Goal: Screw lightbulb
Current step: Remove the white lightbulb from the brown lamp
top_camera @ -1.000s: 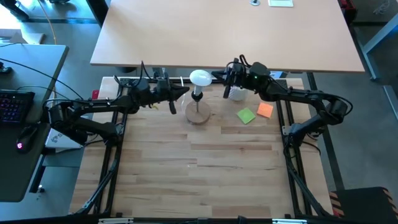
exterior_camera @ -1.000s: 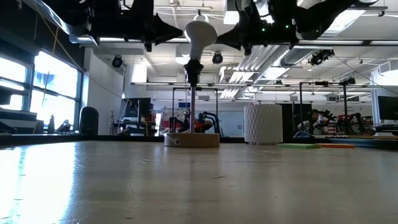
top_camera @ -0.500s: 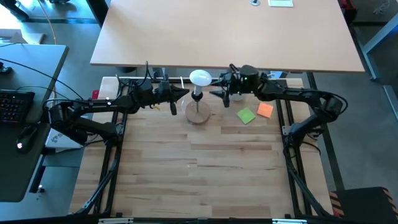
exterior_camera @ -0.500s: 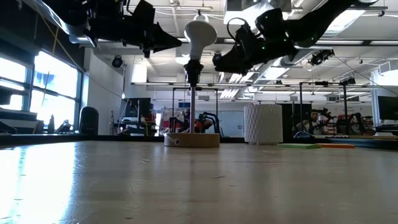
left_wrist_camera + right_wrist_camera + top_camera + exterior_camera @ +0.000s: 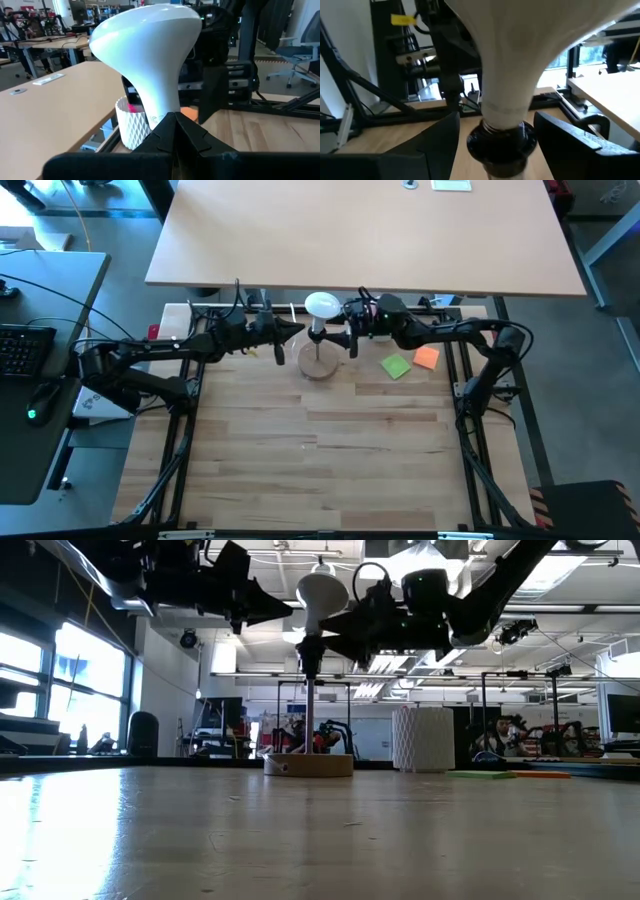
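The white lightbulb (image 5: pixel 321 306) stands upright, its neck (image 5: pixel 506 102) in the black socket (image 5: pixel 502 145) on a post above the round wooden disc stand (image 5: pixel 318 364). My right gripper (image 5: pixel 347 340) comes level from the table's right and is open. Its fingers (image 5: pixel 437 145) stand on either side of the socket and the bulb's neck without touching them. My left gripper (image 5: pixel 298 330) is shut. It points level at the bulb's neck (image 5: pixel 160 107) from the table's left. My left gripper's shut fingertips (image 5: pixel 175 125) stand right at the lower neck of the lightbulb, coming level from the table's left. I cannot tell whether they touch it.
A white perforated cup (image 5: pixel 418 738) stands right of the stand, behind my right arm. A green pad (image 5: pixel 396 366) and an orange pad (image 5: pixel 426 357) lie flat to its right. A tan desk (image 5: pixel 360 230) lies beyond the far edge. The near half of the wooden table (image 5: pixel 320 470) is bare.
My right gripper has swung from above the white cup toward the table's left. It has turned from tilted slightly down to level, has opened, and now stands around the socket below the bulb. The bulb and the stand have kept still.
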